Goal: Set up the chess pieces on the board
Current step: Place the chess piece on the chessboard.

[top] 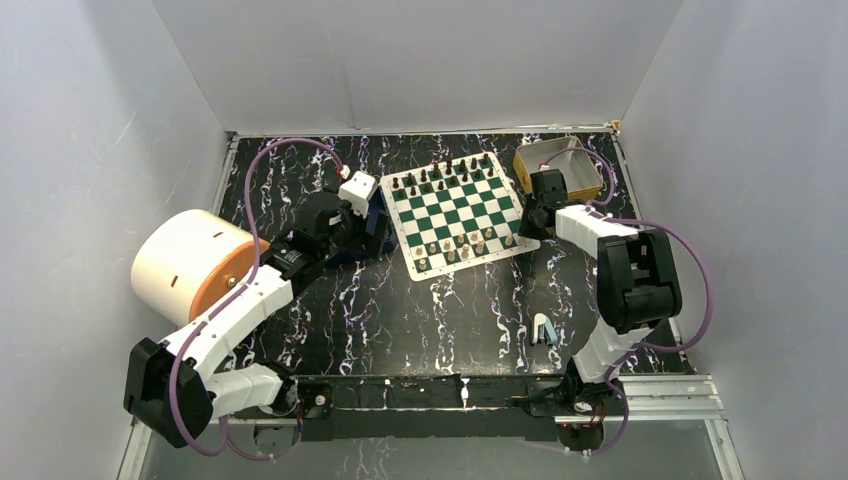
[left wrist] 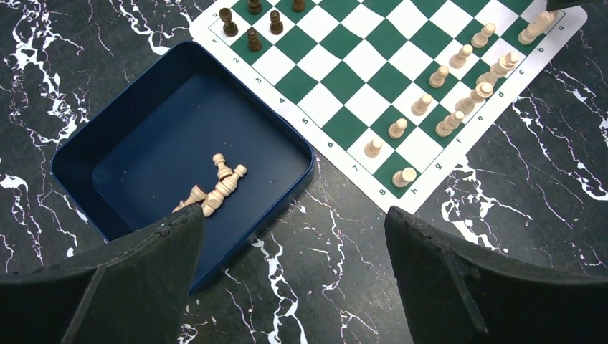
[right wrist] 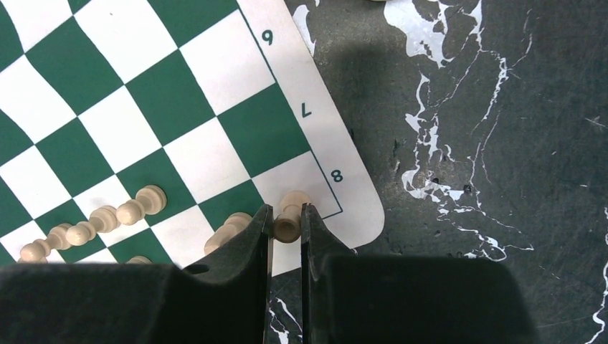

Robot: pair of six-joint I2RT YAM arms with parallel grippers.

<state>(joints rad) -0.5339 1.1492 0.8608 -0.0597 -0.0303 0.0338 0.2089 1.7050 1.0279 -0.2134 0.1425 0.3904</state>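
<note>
Plain pale grey walls (top: 420,60) on three sides, black white-veined tabletop (top: 400,320), seemingly even overhead light

The board (left wrist: 358,72) has dark green and white checks inside a white border; the chess pieces (left wrist: 396,129) are cream, the other pieces (left wrist: 254,39) dark brown. The tray (left wrist: 165,122) is navy blue, the table (left wrist: 516,201) black with white veining. The tin (top: 524,160) seems yellow-rimmed.

board (left wrist: 344,127) border, digits 2–8, letters a–h
</note>
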